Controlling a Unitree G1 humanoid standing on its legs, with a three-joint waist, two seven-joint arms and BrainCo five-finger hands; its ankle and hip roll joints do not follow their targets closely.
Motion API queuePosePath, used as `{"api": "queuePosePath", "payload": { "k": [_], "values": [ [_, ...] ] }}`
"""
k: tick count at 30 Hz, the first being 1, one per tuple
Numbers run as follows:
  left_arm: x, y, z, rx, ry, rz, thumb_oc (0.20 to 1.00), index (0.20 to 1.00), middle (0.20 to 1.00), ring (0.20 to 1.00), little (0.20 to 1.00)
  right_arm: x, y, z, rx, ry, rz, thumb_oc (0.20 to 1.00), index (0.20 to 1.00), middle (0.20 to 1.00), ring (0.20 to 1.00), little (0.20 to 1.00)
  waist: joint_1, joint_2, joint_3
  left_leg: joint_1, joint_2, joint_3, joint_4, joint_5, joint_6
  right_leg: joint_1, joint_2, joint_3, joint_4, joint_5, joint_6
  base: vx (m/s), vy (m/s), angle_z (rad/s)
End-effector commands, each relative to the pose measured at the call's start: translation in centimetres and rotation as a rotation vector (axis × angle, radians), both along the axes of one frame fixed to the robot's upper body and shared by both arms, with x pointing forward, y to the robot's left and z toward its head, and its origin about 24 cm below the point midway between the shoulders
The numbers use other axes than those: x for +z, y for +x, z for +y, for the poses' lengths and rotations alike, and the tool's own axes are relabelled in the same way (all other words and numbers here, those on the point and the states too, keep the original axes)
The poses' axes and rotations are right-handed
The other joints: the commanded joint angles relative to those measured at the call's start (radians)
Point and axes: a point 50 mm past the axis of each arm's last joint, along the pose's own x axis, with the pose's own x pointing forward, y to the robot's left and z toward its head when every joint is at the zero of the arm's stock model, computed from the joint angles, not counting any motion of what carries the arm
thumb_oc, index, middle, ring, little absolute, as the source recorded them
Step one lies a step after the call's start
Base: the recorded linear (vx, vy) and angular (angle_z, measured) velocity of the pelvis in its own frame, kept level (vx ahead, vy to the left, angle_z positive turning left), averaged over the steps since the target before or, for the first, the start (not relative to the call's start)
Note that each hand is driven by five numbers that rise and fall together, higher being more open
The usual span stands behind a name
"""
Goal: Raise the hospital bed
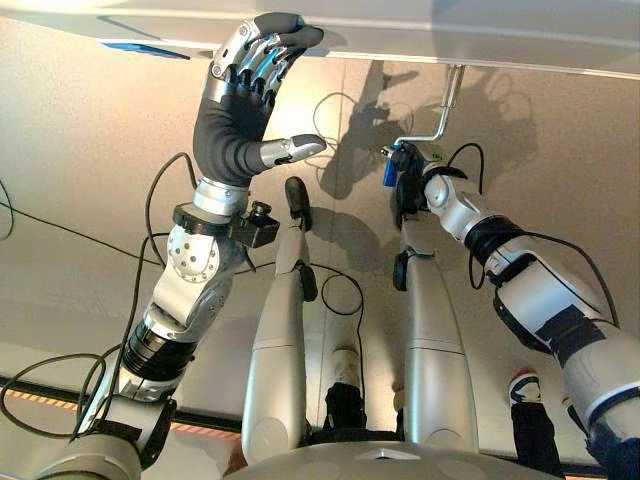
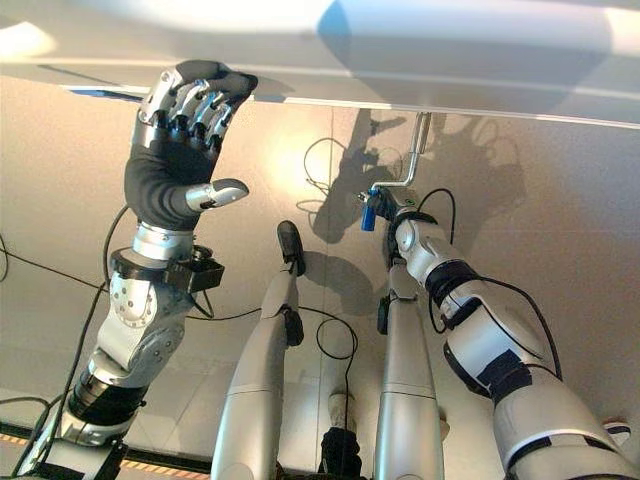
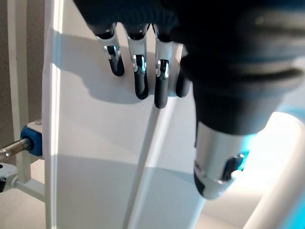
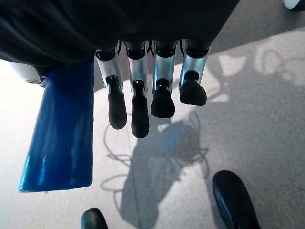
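The hospital bed's white edge (image 1: 450, 40) runs across the top of the eye views. A bent silver crank (image 1: 447, 105) hangs from it and ends in a blue handle (image 1: 389, 168). My right hand (image 1: 415, 190) is at that handle. In the right wrist view the blue handle (image 4: 62, 138) lies along the palm beside the curled fingers (image 4: 138, 114). My left hand (image 1: 235, 110) reaches up further left. Its fingers (image 3: 138, 81) lie open against the bed's white panel (image 3: 95, 143), with the thumb held apart.
Beige floor lies below the bed edge. A person's leg and shoe (image 1: 527, 400) stand at the lower right, close to my right arm. Another shoe (image 1: 345, 385) shows lower in the middle.
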Motion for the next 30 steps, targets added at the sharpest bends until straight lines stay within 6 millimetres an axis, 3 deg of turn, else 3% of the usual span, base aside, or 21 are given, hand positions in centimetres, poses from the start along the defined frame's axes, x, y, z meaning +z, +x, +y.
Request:
{"api": "queuePosePath", "payload": {
  "k": [1,4,7,8,9,10,11,12,13,18,22,23,24,30],
  "values": [
    [1.2,-2.1,-0.3,-0.062,-0.035,-0.12,1.0,1.0,1.0,1.0,1.0,-3.7,-7.7,17.7,0.696,0.292,0.164,0.2,0.2,0.2,0.2,0.2,0.017,0.042,-0.004,-0.007,-0.077,-0.034,0.125,-0.14,0.035,0.048,-0.002,-0.041,-0.108,0.053,0.064,0.0,0.0,0.0],
    [0.9,-2.1,0.1,-0.035,-0.013,-0.119,1.0,1.0,1.0,1.0,1.0,-0.5,-8.6,17.5,0.774,0.606,0.114,0.2,0.2,0.2,0.2,0.2,0.011,0.036,-0.004,-0.007,-0.075,-0.029,0.127,-0.14,0.037,0.049,-0.002,-0.038,-0.108,0.055,0.065,0.0,0.0,0.0],
    [0.7,-2.3,0.9,0.017,0.028,-0.14,1.0,1.0,1.0,1.0,1.0,3.1,-9.1,13.7,0.813,0.834,-0.027,0.2,0.2,0.2,0.2,0.2,-0.003,0.026,-0.004,-0.006,-0.074,-0.024,0.13,-0.14,0.036,0.049,-0.002,-0.035,-0.106,0.057,0.066,0.0,0.0,0.0],
    [0.7,-2.3,0.9,0.016,0.027,-0.14,1.0,1.0,1.0,1.0,1.0,3.1,-9.1,13.6,0.812,0.834,-0.026,0.2,0.2,0.2,0.2,0.2,-0.002,0.027,-0.004,-0.005,-0.074,-0.023,0.13,-0.14,0.036,0.05,-0.002,-0.035,-0.106,0.057,0.066,0.0,0.0,0.0],
    [0.6,-2.5,1.3,0.034,0.058,-0.151,1.0,1.0,1.0,1.0,1.0,4.7,-9.4,10.4,0.8,0.93,-0.109,0.2,0.2,0.2,0.2,0.2,-0.014,0.02,-0.004,-0.003,-0.074,-0.021,0.13,-0.141,0.037,0.05,-0.003,-0.034,-0.106,0.059,0.069,0.0,0.02,0.04],
    [0.6,-2.6,1.6,0.048,0.073,-0.154,1.0,1.0,1.0,1.0,1.0,5.8,-9.8,8.9,0.809,0.939,-0.177,0.2,0.2,0.2,0.2,0.2,-0.023,0.015,-0.004,-0.003,-0.075,-0.021,0.129,-0.142,0.038,0.051,-0.003,-0.034,-0.108,0.059,0.07,0.0,0.02,0.07],
    [0.6,-2.6,1.5,0.046,0.073,-0.154,1.0,1.0,1.0,1.0,1.0,5.8,-9.8,8.8,0.807,0.939,-0.177,0.2,0.2,0.2,0.2,0.2,-0.022,0.015,-0.004,-0.002,-0.075,-0.021,0.129,-0.142,0.038,0.052,-0.003,-0.034,-0.108,0.059,0.07,0.0,0.009,0.06],
    [0.5,-2.8,2.0,0.068,0.095,-0.164,1.0,1.0,1.0,1.0,1.0,7.2,-10.6,5.8,0.804,1.043,-0.26,0.2,0.2,0.2,0.2,0.2,-0.033,0.009,-0.004,0.0,-0.075,-0.021,0.13,-0.146,0.041,0.054,-0.003,-0.032,-0.108,0.059,0.071,0.0,0.0,0.0],
    [0.6,-2.9,2.2,0.078,0.098,-0.169,1.0,1.0,1.0,1.0,1.0,7.7,-11.1,4.4,0.794,1.073,-0.308,0.2,0.2,0.2,0.2,0.2,-0.038,0.007,-0.004,0.001,-0.074,-0.022,0.133,-0.147,0.041,0.057,-0.003,-0.03,-0.107,0.058,0.071,0.0,-0.007,0.03],
    [0.3,-3.1,3.2,0.119,0.113,-0.165,1.0,1.0,1.0,1.0,1.0,9.6,-13.5,-1.2,0.746,1.171,-0.532,0.2,0.2,0.2,0.2,0.2,-0.065,0.0,-0.004,0.008,-0.071,-0.018,0.142,-0.157,0.039,0.064,-0.001,-0.027,-0.101,0.05,0.071,0.0,-0.011,0.08],
    [0.3,-3.4,3.8,0.126,0.097,-0.165,1.0,1.0,1.0,1.0,1.0,10.0,-14.5,-3.5,0.676,1.24,-0.667,0.2,0.2,0.2,0.2,0.2,-0.073,-0.005,-0.004,0.019,-0.069,-0.014,0.139,-0.162,0.039,0.071,0.006,-0.02,-0.103,0.047,0.072,0.0,-0.004,0.02],
    [0.3,-3.4,3.8,0.125,0.098,-0.165,1.0,1.0,1.0,1.0,1.0,10.0,-14.5,-3.5,0.675,1.24,-0.667,0.2,0.2,0.2,0.2,0.2,-0.072,-0.006,-0.004,0.019,-0.069,-0.014,0.139,-0.162,0.039,0.071,0.006,-0.02,-0.103,0.047,0.072,0.0,-0.038,0.0],
    [0.4,-3.5,4.0,0.129,0.094,-0.174,1.0,1.0,1.0,1.0,1.0,10.3,-14.8,-4.9,0.614,1.239,-0.75,0.2,0.2,0.2,0.2,0.2,-0.078,-0.009,-0.004,0.023,-0.068,-0.013,0.136,-0.163,0.038,0.075,0.008,-0.019,-0.105,0.045,0.073,0.0,0.0,0.0],
    [0.6,-3.6,4.5,0.117,0.06,-0.178,1.0,1.0,1.0,1.0,1.0,9.0,-14.0,-8.7,0.355,1.347,-0.909,0.2,0.2,0.2,0.2,0.2,-0.086,-0.017,-0.004,0.034,-0.067,-0.011,0.13,-0.165,0.037,0.086,0.012,-0.016,-0.11,0.041,0.072,0.0,-0.019,-0.01]
  ]
}}
